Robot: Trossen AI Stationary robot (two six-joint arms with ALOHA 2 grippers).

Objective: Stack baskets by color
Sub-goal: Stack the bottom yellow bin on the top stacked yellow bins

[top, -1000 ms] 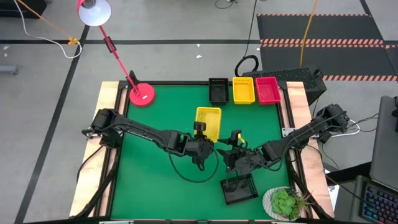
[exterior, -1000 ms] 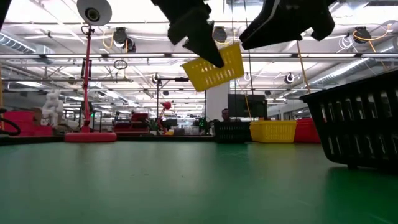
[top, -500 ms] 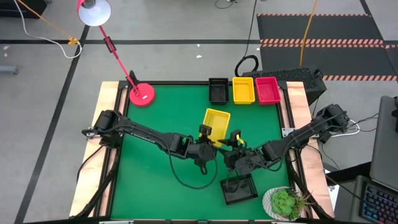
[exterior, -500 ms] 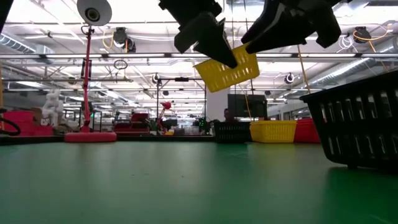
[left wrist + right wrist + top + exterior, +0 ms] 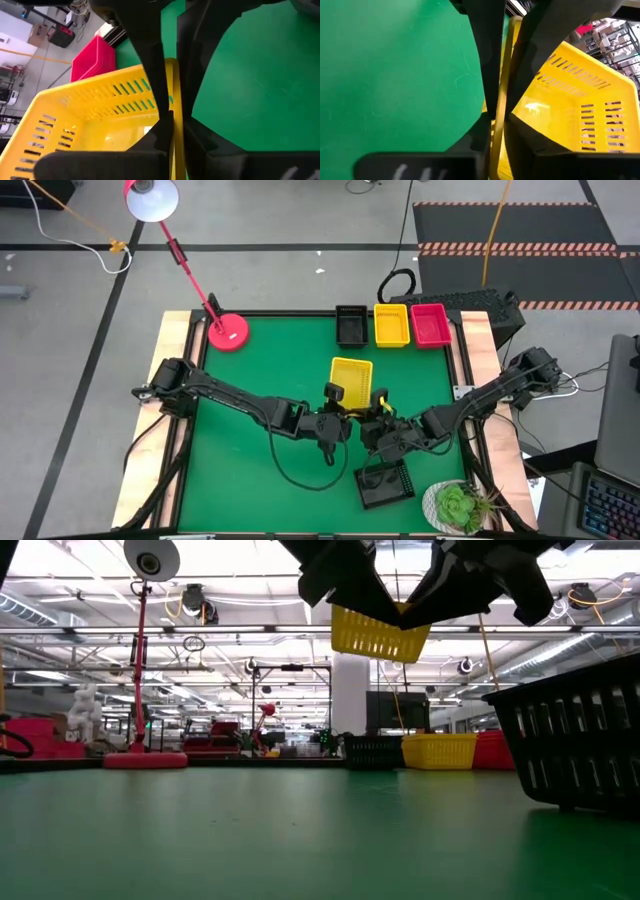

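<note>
A yellow basket [image 5: 351, 372] hangs in the air above the middle of the green table [image 5: 250, 360]; the low view shows this yellow basket [image 5: 378, 633] about level. My left gripper [image 5: 338, 398] is shut on its near left corner. My right gripper [image 5: 372, 405] is shut on its near right corner. Along the far edge stand a black basket [image 5: 351, 326], a yellow basket [image 5: 391, 325] and a red-pink basket [image 5: 431, 324], each on its bottom. Another black basket [image 5: 385, 483] sits near the front edge. My left gripper pinches the yellow basket's near short wall [image 5: 171, 85] at its left end, one finger inside and one outside. The fingers come from the table's left, slanting down, and lie along the wall. The basket is lifted clear, its open side up. My right gripper pinches the same near short wall [image 5: 504, 80] at its right end, one finger inside the basket and one outside. The fingers come from the table's right, slanting down, along the wall. The basket's body reaches away toward the far edge.
A red lamp base [image 5: 229, 332] stands at the far left corner, its arm leaning off the table. A potted plant [image 5: 458, 505] sits at the near right corner. Open green surface lies on the left half and between the held basket and the back row.
My left gripper has carried the yellow basket toward the table's right edge and a little toward the near edge. The basket, tilted before, now hangs about level. My right gripper, apart from it before, has taken hold of its near wall.
</note>
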